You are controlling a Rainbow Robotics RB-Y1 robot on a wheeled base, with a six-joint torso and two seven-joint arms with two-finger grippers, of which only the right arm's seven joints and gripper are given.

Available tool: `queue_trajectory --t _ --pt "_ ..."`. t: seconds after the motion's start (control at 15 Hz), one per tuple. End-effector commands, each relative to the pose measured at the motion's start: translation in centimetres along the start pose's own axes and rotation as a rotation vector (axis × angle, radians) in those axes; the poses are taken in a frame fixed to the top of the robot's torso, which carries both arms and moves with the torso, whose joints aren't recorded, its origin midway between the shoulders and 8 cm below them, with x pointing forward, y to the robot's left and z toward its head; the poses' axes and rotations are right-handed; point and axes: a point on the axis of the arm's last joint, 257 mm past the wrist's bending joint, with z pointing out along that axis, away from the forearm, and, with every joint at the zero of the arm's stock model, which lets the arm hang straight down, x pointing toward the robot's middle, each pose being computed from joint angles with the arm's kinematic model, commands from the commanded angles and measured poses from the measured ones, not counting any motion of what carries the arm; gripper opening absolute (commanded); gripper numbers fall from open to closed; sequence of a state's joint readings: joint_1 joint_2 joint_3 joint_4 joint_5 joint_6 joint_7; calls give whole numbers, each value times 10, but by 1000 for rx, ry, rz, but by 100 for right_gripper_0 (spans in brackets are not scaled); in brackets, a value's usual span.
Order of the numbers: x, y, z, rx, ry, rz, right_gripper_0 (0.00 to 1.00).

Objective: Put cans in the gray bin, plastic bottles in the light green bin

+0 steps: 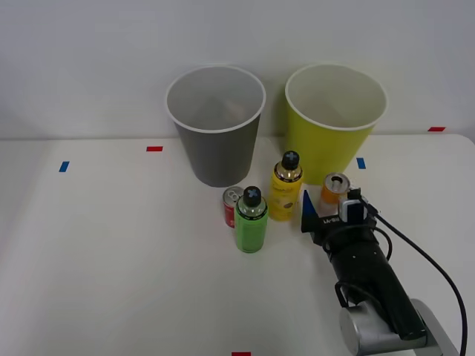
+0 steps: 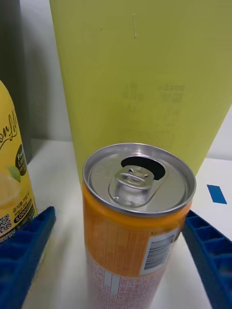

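Note:
The orange-and-white can (image 1: 335, 187) (image 2: 137, 178) stands upright in front of the light green bin (image 1: 326, 152) (image 2: 145, 72). My right gripper (image 1: 330, 205) (image 2: 120, 216) is open with one blue finger on each side of this can, up off the table. The yellow bottle (image 1: 286, 189) (image 2: 12, 183) stands just beside the near finger. The green bottle (image 1: 251, 222) and the short red can (image 1: 232, 205) stand together in front of the gray bin (image 1: 219, 156), whose dark wall (image 2: 9, 72) shows in the wrist view. All stand upright.
The white table (image 1: 111, 259) carries small tape marks: blue (image 1: 64, 166) (image 1: 361, 162) (image 2: 216, 193) and red (image 1: 154, 148) (image 1: 436, 129) (image 1: 241, 354). Both bins stand at the back against a white wall. My arm's black cable (image 1: 423, 256) loops to the right.

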State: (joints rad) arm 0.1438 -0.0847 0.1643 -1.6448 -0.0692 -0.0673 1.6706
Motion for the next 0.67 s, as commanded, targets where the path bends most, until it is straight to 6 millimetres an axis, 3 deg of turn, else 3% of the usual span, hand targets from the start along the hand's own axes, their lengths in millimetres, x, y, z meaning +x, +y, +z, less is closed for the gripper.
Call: queue_trajectory --t 0.07,0.27,0.67 --pt "0 1 0 -4 0 -4 39" --pt "-2 1 1 -7 -3 -9 18" --pt "-1 0 0 -18 -5 -7 14"
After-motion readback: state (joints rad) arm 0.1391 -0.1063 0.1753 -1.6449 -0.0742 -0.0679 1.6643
